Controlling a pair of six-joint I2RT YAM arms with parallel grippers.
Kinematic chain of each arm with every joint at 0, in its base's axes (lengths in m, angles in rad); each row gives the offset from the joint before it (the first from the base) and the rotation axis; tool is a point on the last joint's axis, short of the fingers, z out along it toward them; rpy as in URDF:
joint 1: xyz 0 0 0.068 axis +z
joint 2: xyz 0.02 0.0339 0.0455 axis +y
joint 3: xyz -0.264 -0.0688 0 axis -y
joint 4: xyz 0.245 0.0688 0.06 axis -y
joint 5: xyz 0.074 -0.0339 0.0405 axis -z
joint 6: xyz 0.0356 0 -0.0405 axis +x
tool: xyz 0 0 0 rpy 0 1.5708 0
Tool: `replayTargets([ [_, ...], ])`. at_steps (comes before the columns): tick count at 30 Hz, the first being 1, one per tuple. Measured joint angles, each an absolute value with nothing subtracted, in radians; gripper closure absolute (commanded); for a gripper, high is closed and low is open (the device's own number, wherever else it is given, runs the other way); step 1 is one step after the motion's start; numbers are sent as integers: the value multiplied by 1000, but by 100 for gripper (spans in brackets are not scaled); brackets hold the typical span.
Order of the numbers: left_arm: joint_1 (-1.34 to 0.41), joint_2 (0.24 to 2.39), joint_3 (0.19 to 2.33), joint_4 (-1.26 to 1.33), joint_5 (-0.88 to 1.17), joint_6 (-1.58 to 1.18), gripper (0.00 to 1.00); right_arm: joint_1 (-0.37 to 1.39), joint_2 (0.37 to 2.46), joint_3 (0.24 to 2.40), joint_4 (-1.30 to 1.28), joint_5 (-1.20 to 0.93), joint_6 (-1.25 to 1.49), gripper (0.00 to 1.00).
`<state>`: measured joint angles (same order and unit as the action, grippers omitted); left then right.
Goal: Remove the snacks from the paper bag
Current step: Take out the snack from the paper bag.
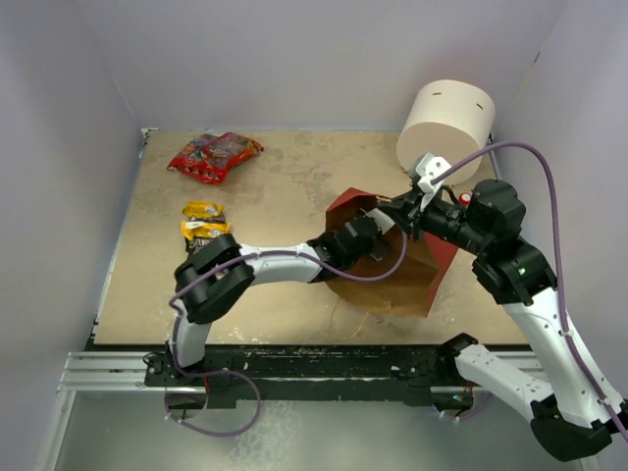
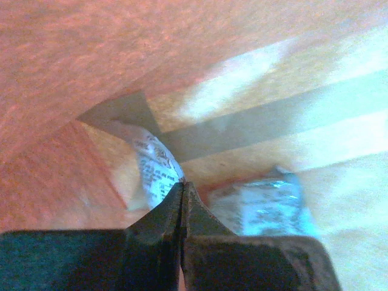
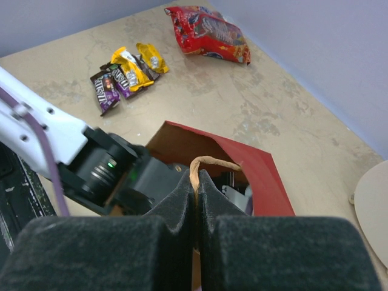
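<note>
Top external: left gripper (image 1: 379,240) is reaching into the paper bag (image 1: 414,285). Left wrist: its jaws are pressing together, a silver-grey packet (image 2: 156,167) lying at their tips inside the bag. Right wrist: right gripper (image 3: 196,182) is pinching the bag's string handle (image 3: 212,160) between its jaws.

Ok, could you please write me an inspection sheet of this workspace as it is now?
Surface: tan board, mottled.
Job's things: paper bag open; red snack bag, yellow wrappers, dark packets out, far left; white-printed packet, silvery packet inside.
Clutter: white cylinder, far right.
Grippers: left gripper shut inside the bag, tips at the white-printed packet, grip unclear; right gripper shut on string handle.
Cables: purple cables along both arms, one looping over the bag.
Surroundings: pale walls on three sides.
</note>
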<state>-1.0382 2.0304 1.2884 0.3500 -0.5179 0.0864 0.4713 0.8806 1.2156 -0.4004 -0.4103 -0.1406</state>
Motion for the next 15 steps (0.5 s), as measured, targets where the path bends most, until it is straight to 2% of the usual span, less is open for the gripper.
replayTargets([
  [8, -1040, 1778, 1180, 243, -245, -60, 100, 471, 843, 1180, -337, -410, -141, 100],
  [15, -1045, 1642, 1080, 159, -28, -145, 100, 471, 834, 1139, -308, -383, -142, 100],
])
